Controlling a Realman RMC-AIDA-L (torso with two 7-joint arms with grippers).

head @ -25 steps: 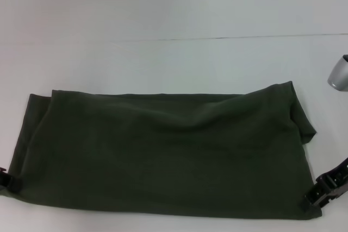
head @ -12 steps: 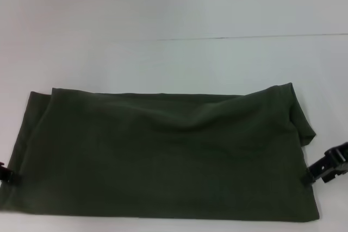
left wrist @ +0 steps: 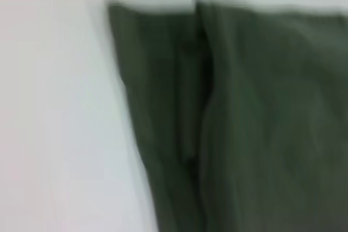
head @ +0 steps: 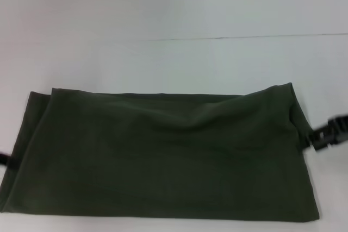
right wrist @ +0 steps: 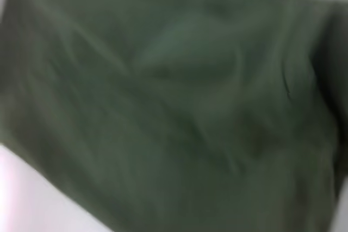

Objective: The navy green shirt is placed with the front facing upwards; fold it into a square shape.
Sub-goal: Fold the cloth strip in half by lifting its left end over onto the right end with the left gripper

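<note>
The navy green shirt [head: 163,156] lies flat on the white table as a wide, folded rectangle with a plain side up. No lettering or neck shows. My left gripper [head: 4,160] is at the shirt's left edge, barely in view. My right gripper [head: 321,134] is at the shirt's right edge, beside a small bunched fold. The left wrist view shows the shirt's layered left edge [left wrist: 261,123]. The right wrist view is filled with its cloth [right wrist: 174,112].
The white table [head: 174,63] extends beyond the shirt at the back, with a thin dark seam line [head: 244,37] across it. The shirt's front edge lies close to the table's near edge.
Both grippers have moved from the shirt's near corners along its side edges, away from me. The shirt has stayed flat and almost in place, but its front left corner has moved toward me.
</note>
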